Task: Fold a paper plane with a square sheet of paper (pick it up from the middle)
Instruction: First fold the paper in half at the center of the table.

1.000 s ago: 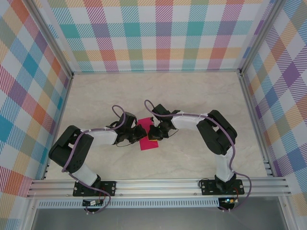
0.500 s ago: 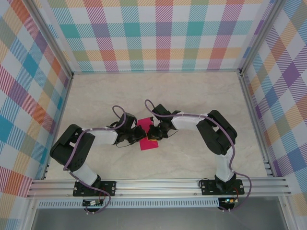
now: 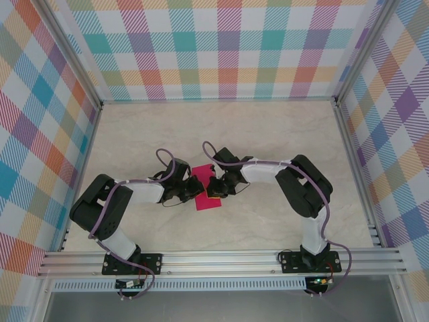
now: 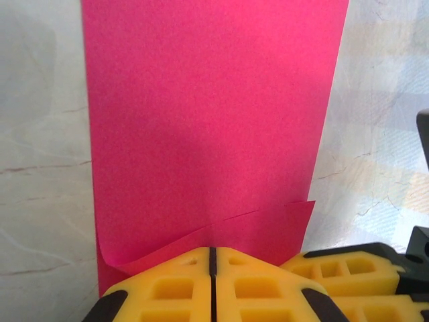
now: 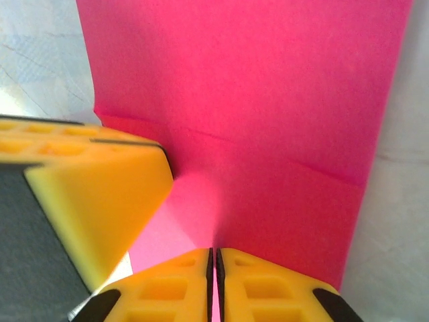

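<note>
The square sheet of paper (image 3: 207, 203) lies as a long, matte magenta-pink strip, flat and unmarked, with straight edges and a faint crease across it near one end. It rests on the table (image 3: 268, 134), a pale stone-patterned top, about midway between the left and right edges and closer to the near edge than the far one. Both arms bend inward over it and cover its middle from above, so the top view leaves just its two ends showing. The left gripper (image 3: 198, 192) has blocky yellow fingers (image 4: 167, 288) with square recesses, pressed together to a thin seam right at the strip's edge, where a loose layer curls up; I cannot tell whether paper is caught between them. The right gripper (image 3: 212, 190) meets it from the opposite side, its fingers closed as well, with the pink paper rising up into their seam, pinched there. Checked pastel walls (image 3: 228, 54) ring the table, and an aluminium rail (image 3: 221, 260) runs along the near edge. Compared with a second ago, hardly anything differs: the paper sits in the same place and the left forearm has only edged slightly.
</note>
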You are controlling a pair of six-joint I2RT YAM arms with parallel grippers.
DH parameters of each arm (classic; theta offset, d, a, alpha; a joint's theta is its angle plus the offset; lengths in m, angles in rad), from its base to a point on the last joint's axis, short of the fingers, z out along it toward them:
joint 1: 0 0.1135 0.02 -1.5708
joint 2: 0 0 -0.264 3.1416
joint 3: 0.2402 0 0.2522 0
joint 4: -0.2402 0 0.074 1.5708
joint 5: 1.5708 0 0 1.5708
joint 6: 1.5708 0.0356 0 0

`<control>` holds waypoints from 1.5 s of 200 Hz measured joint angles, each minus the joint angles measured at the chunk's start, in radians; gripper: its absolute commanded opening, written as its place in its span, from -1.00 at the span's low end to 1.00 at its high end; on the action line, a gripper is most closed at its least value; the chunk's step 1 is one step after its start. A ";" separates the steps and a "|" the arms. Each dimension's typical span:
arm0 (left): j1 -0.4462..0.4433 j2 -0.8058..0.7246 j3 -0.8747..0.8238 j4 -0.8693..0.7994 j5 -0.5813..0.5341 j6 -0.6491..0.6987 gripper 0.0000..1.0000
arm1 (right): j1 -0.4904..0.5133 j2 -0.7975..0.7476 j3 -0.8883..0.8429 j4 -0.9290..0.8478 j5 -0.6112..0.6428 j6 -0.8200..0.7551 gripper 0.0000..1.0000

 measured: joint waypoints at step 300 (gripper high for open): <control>0.006 -0.002 -0.002 -0.003 0.000 -0.019 -0.86 | 0.002 -0.103 -0.119 -0.083 0.010 -0.150 -0.78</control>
